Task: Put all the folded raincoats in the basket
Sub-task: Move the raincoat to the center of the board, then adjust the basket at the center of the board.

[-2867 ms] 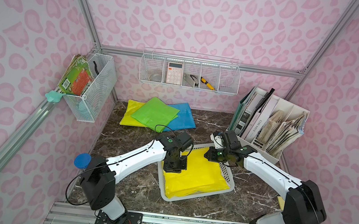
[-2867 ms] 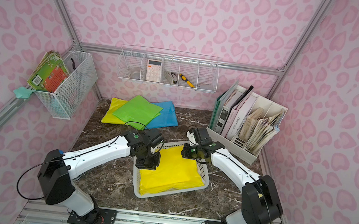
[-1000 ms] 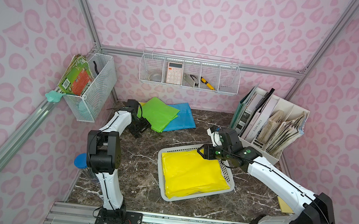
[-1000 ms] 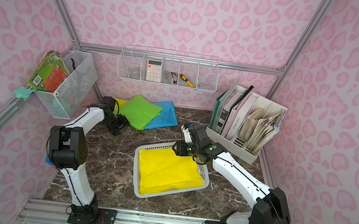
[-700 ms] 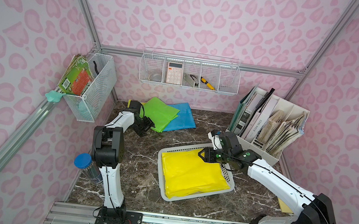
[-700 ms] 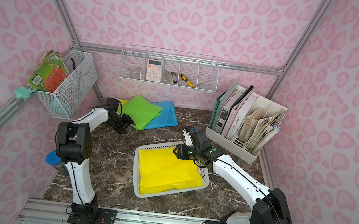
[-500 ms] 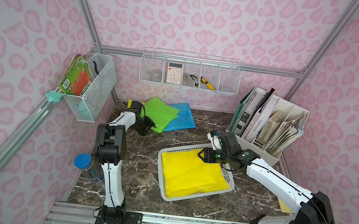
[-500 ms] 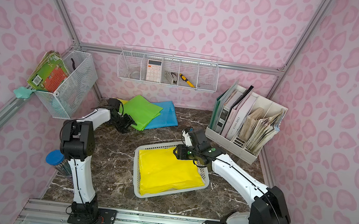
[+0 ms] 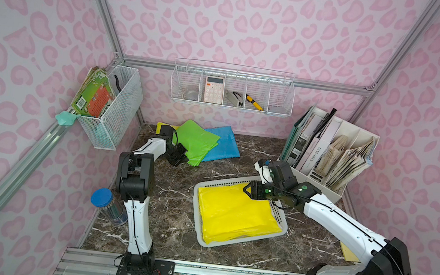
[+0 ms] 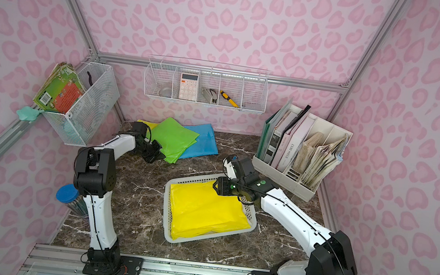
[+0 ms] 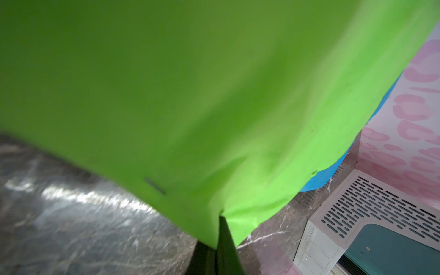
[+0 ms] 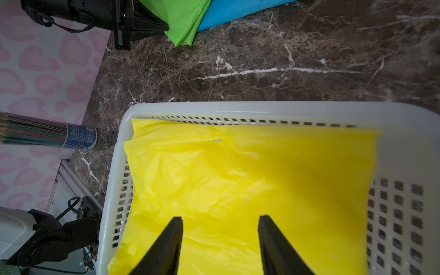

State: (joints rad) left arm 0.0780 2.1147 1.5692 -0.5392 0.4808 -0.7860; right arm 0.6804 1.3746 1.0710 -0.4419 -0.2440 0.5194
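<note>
My right hand [image 12: 220,217] hangs released just above the glossy yellow folded raincoat [image 9: 235,214], lying inside the basket [image 12: 238,106] beneath it. Beyond, my left hand [image 9: 182,153] pinches a corner of the green raincoat [image 9: 197,141]; blue raincoat [image 9: 223,144] lies past it.

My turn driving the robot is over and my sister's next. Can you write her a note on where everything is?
The left gripper is shut on a corner of the green raincoat. The right gripper is open and empty above the yellow raincoat.
Done: that yellow raincoat lies in the basket.
Left: probably the green one next; the blue raincoat and a second yellow raincoat lie partly under it.
</note>
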